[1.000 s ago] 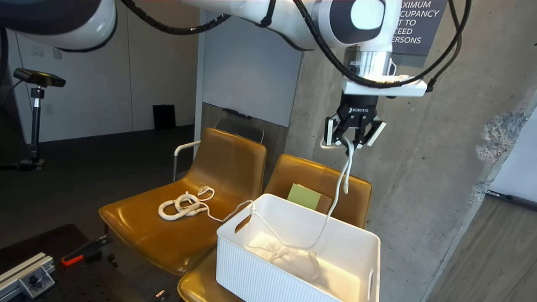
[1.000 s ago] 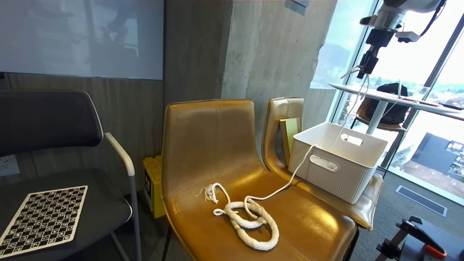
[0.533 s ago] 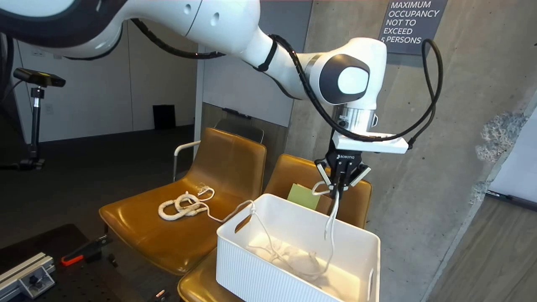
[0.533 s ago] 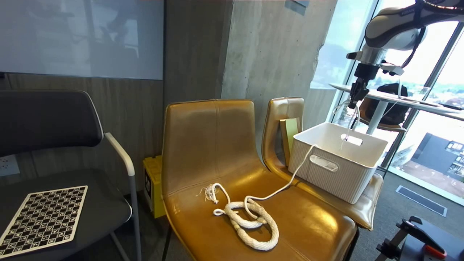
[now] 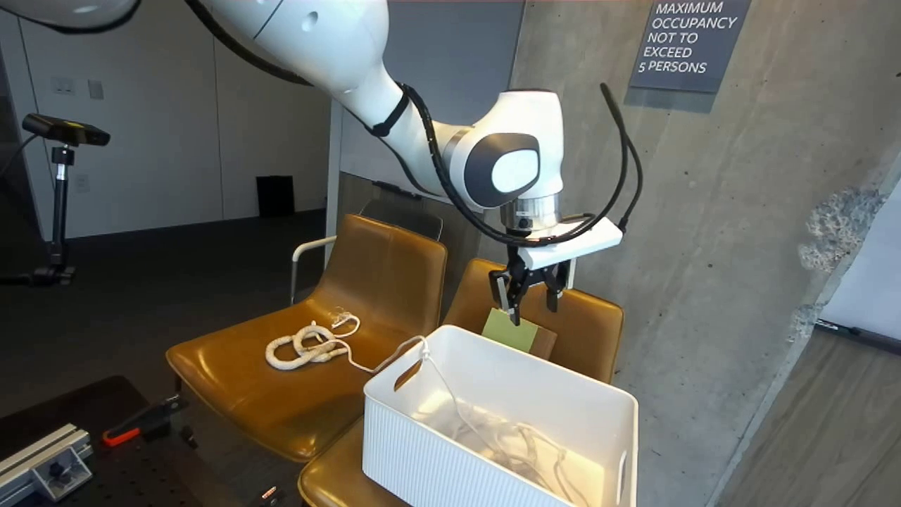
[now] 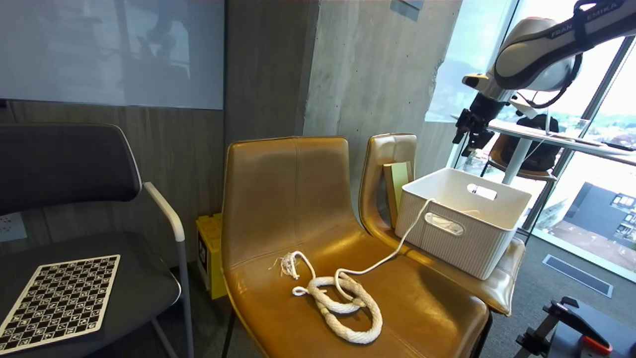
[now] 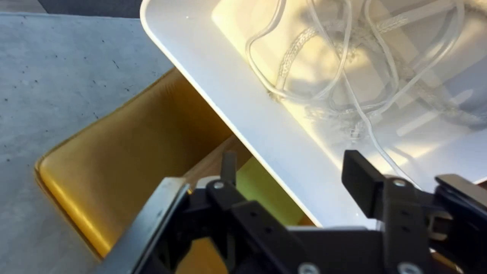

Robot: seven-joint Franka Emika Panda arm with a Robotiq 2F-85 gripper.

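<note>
The jaws hang wide apart, empty, above the rim of a white bin (image 5: pixel 436 465); looped rope (image 7: pixel 292 53) lies inside; a strand (image 6: pixel 409 228) crosses one end to a coil (image 6: pixel 343 329) on a chair (image 6: pixel 288 194).

The white box (image 5: pixel 450 451) is wide open on top, so it can be reached into from above. Some air is left between its rim and the pincer (image 5: pixel 535 315), whose fingers are spread. In the wrist view the long rim is seen between those fingers, so a straight path down is blocked by it. Past that rim, the way is blocked by a green board (image 5: pixel 508 331), the chair back (image 5: pixel 591 320) and the gray wall (image 5: pixel 704 317). Inside, the bottom is partly covered by looped rope (image 7: pixel 293 49).
</note>
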